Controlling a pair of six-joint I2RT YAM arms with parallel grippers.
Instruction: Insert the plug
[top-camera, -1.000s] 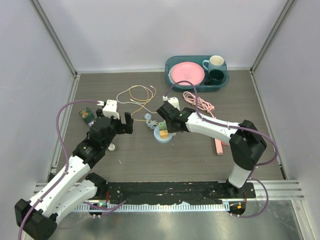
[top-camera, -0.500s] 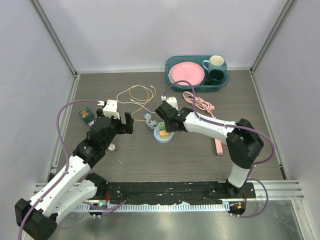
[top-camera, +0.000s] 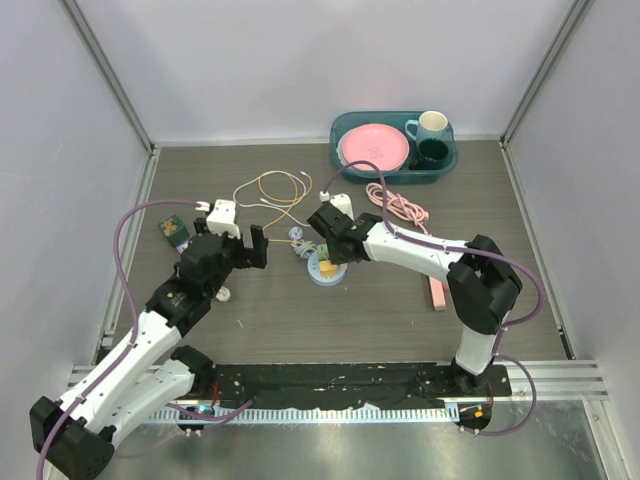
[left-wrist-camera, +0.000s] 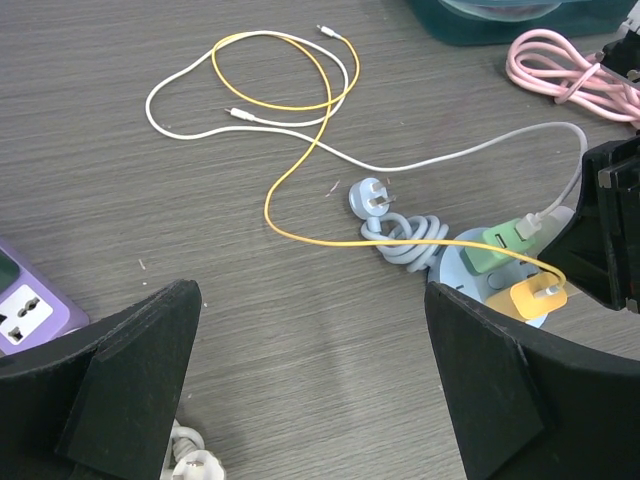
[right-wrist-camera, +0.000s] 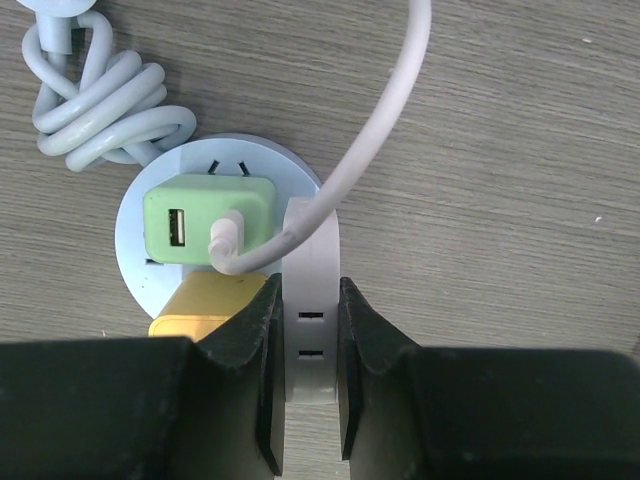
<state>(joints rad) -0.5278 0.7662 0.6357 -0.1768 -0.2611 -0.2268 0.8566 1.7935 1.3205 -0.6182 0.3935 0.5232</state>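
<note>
My right gripper (right-wrist-camera: 308, 310) is black, and the plug (right-wrist-camera: 310, 265) between its fingers is white. Next to it are a pale green charger (right-wrist-camera: 200, 230) and a yellow charger (right-wrist-camera: 205, 300) on a round, pale blue socket hub (right-wrist-camera: 135, 255). The table (right-wrist-camera: 520, 200) is grey-brown with a fine wood grain. On it lie a yellow cable (left-wrist-camera: 290, 170), a white cable (left-wrist-camera: 470, 150), a pink coiled cable (left-wrist-camera: 565, 75) and a lilac power strip (left-wrist-camera: 25, 305). At the table's far edge, a teal tray (top-camera: 395, 178) holds a pink plate (top-camera: 373, 147).

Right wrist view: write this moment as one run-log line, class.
right gripper: shut on white plug | plug: at round socket hub, beside green charger | left gripper: open, empty
</note>
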